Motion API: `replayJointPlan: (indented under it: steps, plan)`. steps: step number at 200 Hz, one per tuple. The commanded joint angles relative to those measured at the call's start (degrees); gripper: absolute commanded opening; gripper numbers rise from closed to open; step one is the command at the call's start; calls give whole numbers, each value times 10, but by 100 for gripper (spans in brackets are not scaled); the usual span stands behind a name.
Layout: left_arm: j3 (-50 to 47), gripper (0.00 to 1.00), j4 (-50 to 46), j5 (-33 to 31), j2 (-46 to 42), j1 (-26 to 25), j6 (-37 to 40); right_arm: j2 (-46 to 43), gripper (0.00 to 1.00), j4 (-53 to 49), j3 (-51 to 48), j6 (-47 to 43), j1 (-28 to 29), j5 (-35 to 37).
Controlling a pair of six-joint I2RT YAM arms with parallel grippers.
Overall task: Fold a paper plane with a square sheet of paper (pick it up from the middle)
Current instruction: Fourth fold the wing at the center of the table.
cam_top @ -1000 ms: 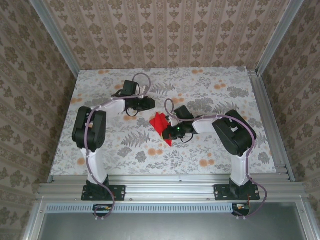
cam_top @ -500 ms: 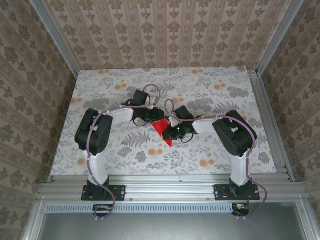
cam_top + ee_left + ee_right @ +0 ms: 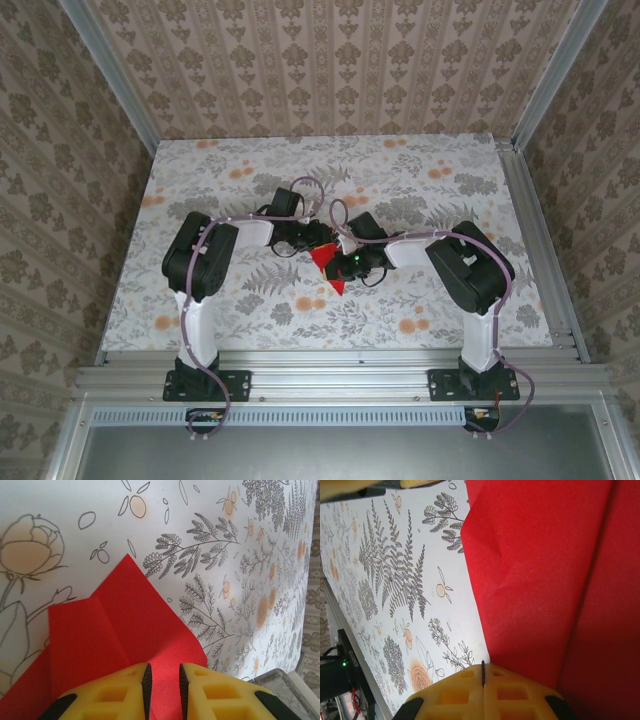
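Observation:
The square sheet of paper (image 3: 326, 263) is bright red and creased into a pointed shape, and it lies on the flowered table between the two arms. In the left wrist view the paper (image 3: 120, 625) shows a raised fold and a corner pointing away. My left gripper (image 3: 163, 672) hovers over the paper's far part, its jaws a narrow gap apart with red paper showing through the gap. My right gripper (image 3: 483, 667) is shut, pads together, right at the edge of the paper (image 3: 540, 570). Whether it pinches the sheet I cannot tell. From above, the left gripper (image 3: 316, 240) and right gripper (image 3: 338, 262) meet over the paper.
The table (image 3: 420, 300) has a flower and fern print. Metal rails (image 3: 540, 240) line its right side and near edge, and patterned walls stand on three sides. A yellow finger of the left gripper (image 3: 395, 484) shows at the top of the right wrist view.
The left arm has swung right from the open table, and its gripper now sits over the paper's far left part. The right arm and the paper have stayed put.

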Motion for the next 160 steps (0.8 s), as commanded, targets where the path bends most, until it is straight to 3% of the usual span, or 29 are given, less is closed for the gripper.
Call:
replayJointPlan:
  steps: [1,120,160]
  plan:
    - [6,25,-9,-6,41,-2,-13,28,7,-87,-31,-18,12,58]
    - [123,23,-130,-146,75,18,45,26,7,-116,-50,-35,23,93]
    - [166,23,-143,-160,84,24,44,23,6,-115,-59,-37,24,96]
